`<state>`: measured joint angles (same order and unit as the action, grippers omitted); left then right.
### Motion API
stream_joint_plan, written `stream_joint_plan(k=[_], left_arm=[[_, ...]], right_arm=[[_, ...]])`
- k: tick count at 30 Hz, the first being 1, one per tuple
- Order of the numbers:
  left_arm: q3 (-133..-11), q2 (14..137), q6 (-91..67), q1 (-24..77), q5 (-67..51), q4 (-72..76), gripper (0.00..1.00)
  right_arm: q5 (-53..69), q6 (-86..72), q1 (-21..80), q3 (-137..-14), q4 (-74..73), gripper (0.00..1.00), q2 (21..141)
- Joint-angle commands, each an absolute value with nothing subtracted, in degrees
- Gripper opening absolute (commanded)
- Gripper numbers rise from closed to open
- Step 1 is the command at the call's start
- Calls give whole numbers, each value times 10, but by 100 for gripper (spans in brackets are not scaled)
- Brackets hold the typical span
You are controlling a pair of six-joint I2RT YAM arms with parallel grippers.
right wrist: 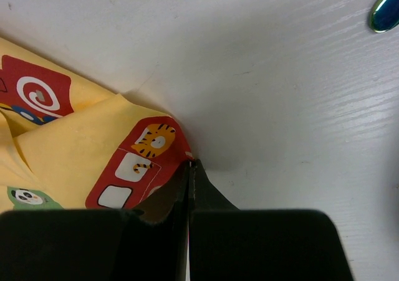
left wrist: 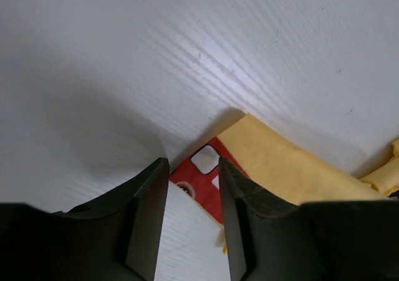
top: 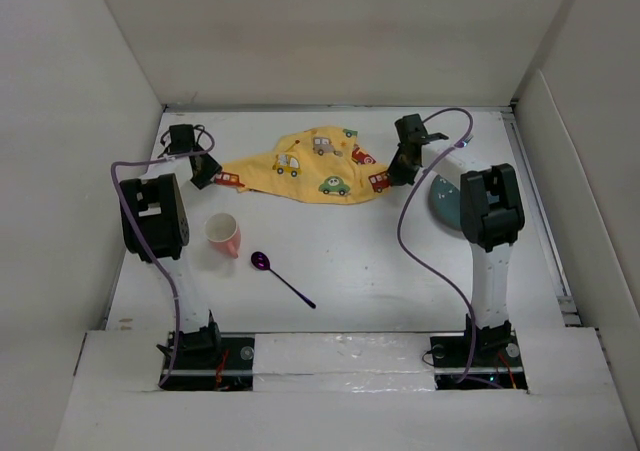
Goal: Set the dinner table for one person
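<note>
Left gripper [left wrist: 192, 169]: released, jaws astride placemat's [top: 315, 166] left corner | Right gripper [right wrist: 188, 164]: clenched on its right corner | Placemat: crumpled, near far edge of desk [top: 400, 271] | Desk: white, between walls [top: 60, 121]

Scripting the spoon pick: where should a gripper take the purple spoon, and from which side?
Likely mid-handle of the purple spoon, from straight above, jaws across the handle: it lies flat on the dinner table, thin, diagonal, bowl toward the pink cup.

dinner table [top: 390, 271], matte white, flat, seemingly level
</note>
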<state>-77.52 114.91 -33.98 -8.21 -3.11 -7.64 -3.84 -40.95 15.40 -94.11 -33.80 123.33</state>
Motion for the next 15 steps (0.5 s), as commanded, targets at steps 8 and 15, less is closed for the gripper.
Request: stream_joint_plan(k=[8,15], left_arm=[[-803,1198,-304,-63,-47,-117,0],[-797,1137,-307,-63,-62,-97,0]], right_arm=[[-10,-403,159,-966,-301,0,1187],[15,-400,159,-990,-298,0,1169]])
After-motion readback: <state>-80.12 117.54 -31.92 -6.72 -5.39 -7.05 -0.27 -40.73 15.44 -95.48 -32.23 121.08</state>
